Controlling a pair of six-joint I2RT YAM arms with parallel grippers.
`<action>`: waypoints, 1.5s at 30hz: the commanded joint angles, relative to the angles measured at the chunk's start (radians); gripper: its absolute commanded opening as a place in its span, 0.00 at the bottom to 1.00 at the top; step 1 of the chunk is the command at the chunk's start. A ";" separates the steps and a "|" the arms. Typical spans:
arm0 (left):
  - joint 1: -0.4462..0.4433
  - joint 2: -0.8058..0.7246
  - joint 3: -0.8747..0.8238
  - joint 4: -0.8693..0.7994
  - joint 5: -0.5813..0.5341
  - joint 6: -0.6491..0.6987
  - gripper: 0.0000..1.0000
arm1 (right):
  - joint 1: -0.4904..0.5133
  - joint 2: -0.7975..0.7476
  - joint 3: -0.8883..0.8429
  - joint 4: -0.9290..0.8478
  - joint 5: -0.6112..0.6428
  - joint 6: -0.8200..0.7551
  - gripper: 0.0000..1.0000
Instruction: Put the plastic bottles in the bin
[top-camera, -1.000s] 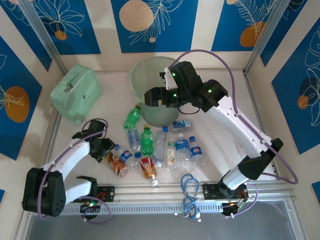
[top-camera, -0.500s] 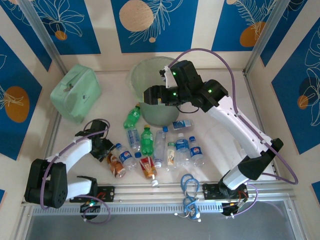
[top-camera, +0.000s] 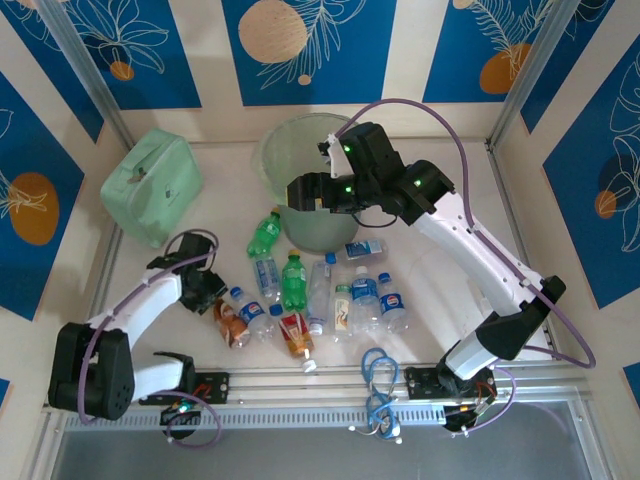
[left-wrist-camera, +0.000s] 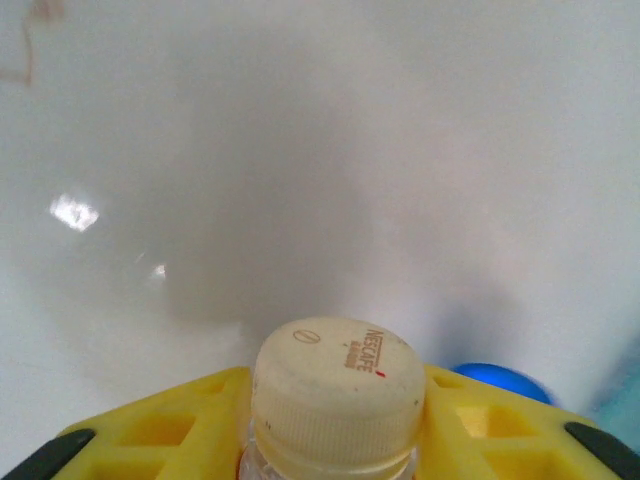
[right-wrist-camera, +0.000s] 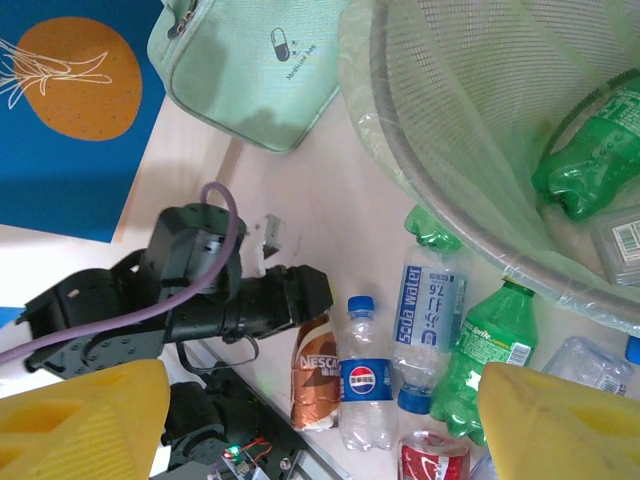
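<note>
My left gripper (top-camera: 212, 293) lies low on the table, its yellow fingers (left-wrist-camera: 150, 425) shut on the neck of a brown Nescafe bottle (top-camera: 231, 325) just below the cream cap (left-wrist-camera: 338, 385). Several plastic bottles lie in a cluster: a Pepsi one (right-wrist-camera: 365, 385), a soda-water one (right-wrist-camera: 425, 320), green ones (top-camera: 293, 281) (top-camera: 264, 233), a red-labelled one (top-camera: 296, 335) and clear ones (top-camera: 365, 300). The round translucent bin (top-camera: 300, 150) stands behind them with a green bottle (right-wrist-camera: 590, 165) inside. My right gripper (top-camera: 300, 192) hovers over the bin's near rim, open and holding nothing.
A mint-green soft case (top-camera: 152, 185) sits at the back left. A blue cable loop (top-camera: 378, 385) lies by the metal rail along the near edge. Patterned walls enclose the table on three sides.
The left gripper's jaws have closed onto the brown bottle's neck, and its arm has edged slightly forward. The right arm has barely moved.
</note>
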 joint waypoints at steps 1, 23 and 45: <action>0.005 -0.048 0.093 -0.072 -0.046 0.054 0.38 | 0.008 -0.016 -0.009 0.015 -0.013 0.008 0.81; 0.001 0.009 0.679 0.261 0.601 0.125 0.38 | 0.156 0.183 0.248 -0.151 -0.031 -0.131 0.88; -0.065 0.036 0.702 0.559 0.886 0.115 0.42 | 0.174 0.260 0.368 -0.191 -0.026 -0.130 0.63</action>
